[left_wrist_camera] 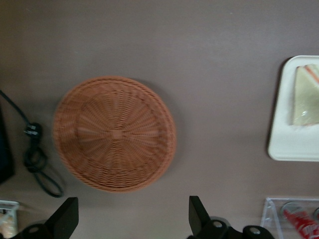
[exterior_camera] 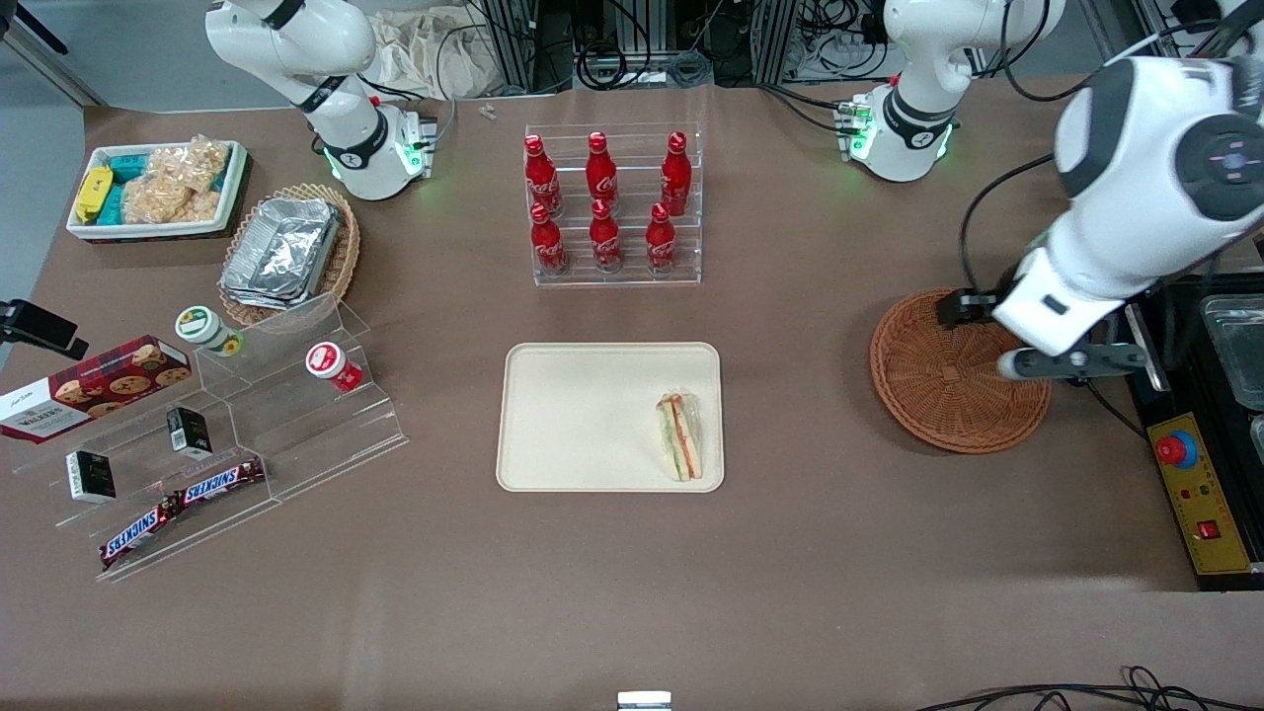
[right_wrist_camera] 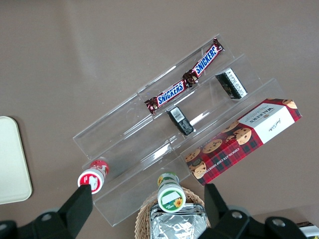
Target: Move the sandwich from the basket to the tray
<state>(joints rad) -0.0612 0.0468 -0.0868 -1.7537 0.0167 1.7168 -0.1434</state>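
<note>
The sandwich, a pale wedge with orange and green layers, lies on the cream tray, near the tray's end that faces the basket. The round reddish-brown wicker basket stands empty toward the working arm's end of the table. My left gripper hangs above the basket's edge, apart from it. Its fingers are spread wide and hold nothing.
A clear rack of red cola bottles stands farther from the front camera than the tray. A yellow control box with a red button and a looped cable lie beside the basket. Snack stands, a foil-tray basket and a white bin sit toward the parked arm's end.
</note>
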